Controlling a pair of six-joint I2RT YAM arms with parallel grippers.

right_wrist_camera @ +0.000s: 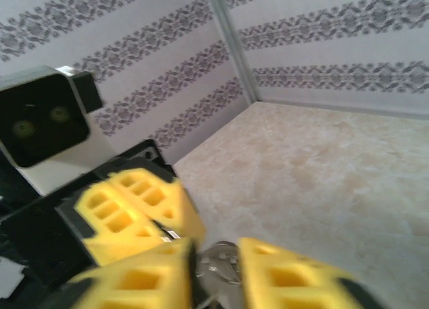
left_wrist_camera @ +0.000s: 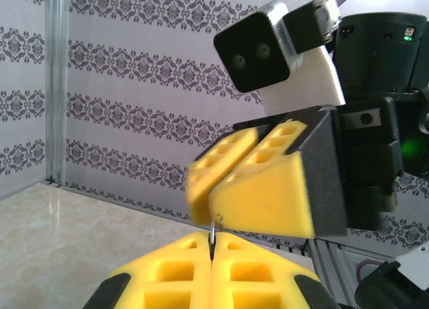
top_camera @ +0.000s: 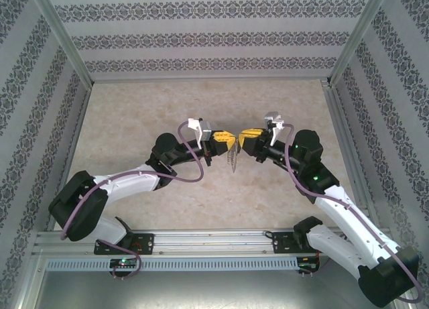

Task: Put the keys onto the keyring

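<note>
Both grippers meet tip to tip above the middle of the table. My left gripper [top_camera: 231,143] [left_wrist_camera: 212,255] is shut on the keyring [left_wrist_camera: 212,234], a thin metal loop seen edge-on between its yellow pads. My right gripper [top_camera: 242,138] [right_wrist_camera: 218,252] faces it, its fingers apart, with the grey metal keys [right_wrist_camera: 224,265] lying blurred in the gap. In the left wrist view the right gripper [left_wrist_camera: 204,202] hangs just above the ring's top. A thin silvery piece [top_camera: 233,163] dangles below the fingertips in the top view. The left gripper [right_wrist_camera: 171,228] sits close at left in the right wrist view.
The beige marble-patterned table [top_camera: 201,101] spreads around the arms. Patterned walls [top_camera: 201,37] and aluminium posts [top_camera: 67,41] close it in at the back and sides. A metal rail [top_camera: 214,242] with the arm bases runs along the near edge.
</note>
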